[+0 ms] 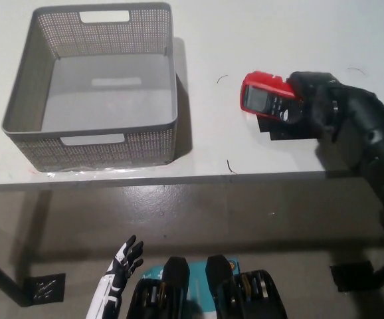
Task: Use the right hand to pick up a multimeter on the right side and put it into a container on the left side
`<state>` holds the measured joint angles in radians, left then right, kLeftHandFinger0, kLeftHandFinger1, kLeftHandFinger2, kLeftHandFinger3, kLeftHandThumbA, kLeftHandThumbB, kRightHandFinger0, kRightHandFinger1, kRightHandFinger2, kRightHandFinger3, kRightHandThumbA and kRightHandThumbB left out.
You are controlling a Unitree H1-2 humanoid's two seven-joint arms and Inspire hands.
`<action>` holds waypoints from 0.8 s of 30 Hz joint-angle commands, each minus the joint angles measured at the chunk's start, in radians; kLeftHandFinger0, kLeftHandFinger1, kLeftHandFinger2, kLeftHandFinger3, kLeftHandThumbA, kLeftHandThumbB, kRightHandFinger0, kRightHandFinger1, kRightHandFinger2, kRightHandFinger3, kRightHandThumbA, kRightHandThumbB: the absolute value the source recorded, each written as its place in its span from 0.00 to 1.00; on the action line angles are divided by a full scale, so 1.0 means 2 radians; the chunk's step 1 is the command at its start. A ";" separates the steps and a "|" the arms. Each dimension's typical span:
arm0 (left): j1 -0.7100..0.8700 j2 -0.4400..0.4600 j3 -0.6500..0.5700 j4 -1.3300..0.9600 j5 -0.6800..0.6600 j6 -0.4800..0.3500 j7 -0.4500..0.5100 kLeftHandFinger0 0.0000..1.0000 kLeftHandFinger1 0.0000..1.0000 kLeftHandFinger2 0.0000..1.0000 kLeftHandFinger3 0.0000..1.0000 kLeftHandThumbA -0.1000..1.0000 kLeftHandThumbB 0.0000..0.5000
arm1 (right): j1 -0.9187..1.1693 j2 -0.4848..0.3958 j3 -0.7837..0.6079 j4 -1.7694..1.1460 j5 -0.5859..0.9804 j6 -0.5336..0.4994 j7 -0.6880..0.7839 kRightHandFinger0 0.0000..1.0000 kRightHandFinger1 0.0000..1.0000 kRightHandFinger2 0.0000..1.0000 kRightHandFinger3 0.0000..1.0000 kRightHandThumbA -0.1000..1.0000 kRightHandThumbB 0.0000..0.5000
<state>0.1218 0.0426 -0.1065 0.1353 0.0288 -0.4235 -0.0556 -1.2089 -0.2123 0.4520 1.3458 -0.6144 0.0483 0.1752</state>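
The black right hand (306,101) grips the red multimeter (264,98), tilted, well to the right of the grey mesh container (92,143) on the white table (245,40). Below the container's near edge, off the table, the white left hand (120,266) hangs with fingers spread, holding nothing.

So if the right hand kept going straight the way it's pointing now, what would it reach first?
The right hand, holding the multimeter, points toward picture left. Bare table lies ahead, then probably the container wall, if low enough.

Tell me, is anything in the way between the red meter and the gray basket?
Nothing visible. The right hand holds the multimeter, and only bare table lies between it and the basket, whose near wall it must clear. The left hand rests low.
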 commanded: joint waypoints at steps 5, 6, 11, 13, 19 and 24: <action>0.011 0.002 0.005 -0.016 -0.010 -0.017 -0.003 1.00 1.00 1.00 1.00 1.00 0.97 | 0.000 -0.012 -0.257 0.013 0.236 0.007 -0.016 0.00 0.49 0.84 1.00 0.00 0.26; 0.014 0.001 0.005 -0.016 -0.009 -0.017 -0.002 1.00 1.00 1.00 1.00 1.00 0.97 | 0.001 -0.013 -0.293 0.013 0.265 0.014 -0.009 0.00 0.52 0.91 1.00 0.00 0.23; 0.016 0.000 0.004 -0.012 -0.005 -0.022 0.000 1.00 1.00 1.00 1.00 1.00 0.92 | -0.003 -0.019 -0.452 0.016 0.380 0.050 -0.002 0.00 0.32 0.74 1.00 0.00 0.23; 0.017 -0.001 0.004 -0.011 -0.005 -0.022 0.001 1.00 1.00 1.00 1.00 1.00 0.91 | -0.004 -0.020 -0.494 0.016 0.405 0.065 0.000 0.00 0.22 0.66 1.00 0.00 0.20; 0.022 -0.002 0.004 -0.011 -0.006 -0.018 0.001 1.00 1.00 1.00 1.00 1.00 0.92 | 0.003 -0.019 -0.600 0.024 0.467 0.094 0.040 0.00 0.02 0.61 1.00 0.00 0.15; 0.023 -0.003 0.004 -0.010 -0.003 -0.018 0.002 1.00 1.00 1.00 1.00 1.00 0.90 | -0.003 -0.002 -0.649 0.020 0.479 0.106 0.047 0.00 0.09 0.59 0.68 0.00 0.19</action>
<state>0.1323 0.0421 -0.1067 0.1402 0.0309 -0.4216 -0.0555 -1.1272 -0.2467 -0.4516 1.3869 -0.1937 0.1213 0.1672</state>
